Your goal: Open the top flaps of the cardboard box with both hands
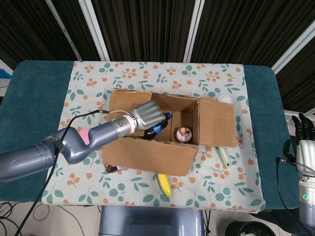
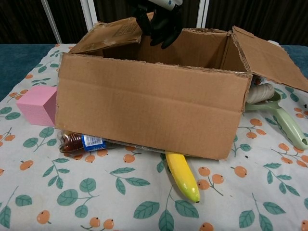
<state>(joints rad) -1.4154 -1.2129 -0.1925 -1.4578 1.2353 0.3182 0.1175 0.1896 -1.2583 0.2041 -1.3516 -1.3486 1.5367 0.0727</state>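
A yellow banana (image 2: pixel 183 176) pokes out toward me from under the front flap of the cardboard box (image 1: pixel 157 132), which sits mid-table on the orange-print cloth (image 1: pixel 211 78), with a bottle (image 2: pixel 84 143) wedged beneath its near left corner and a pink block (image 2: pixel 37 104) just beside its left wall. To the right, a pale green handled tool (image 2: pixel 285 120) lies on the cloth beneath the right flap (image 1: pixel 218 121), which is folded outward. My left hand (image 1: pixel 146 116) reaches over the box's left side, fingers curled under the edge of the left flap (image 2: pixel 109 34) and holding it tilted up. Inside the open box lie a dark bottle with a blue cap (image 1: pixel 156 128) and a small round item (image 1: pixel 183 133) I cannot identify. My right hand (image 1: pixel 304 135) hangs off the table's right edge, well apart from the box, fingers pointing forward and slightly parted, holding nothing
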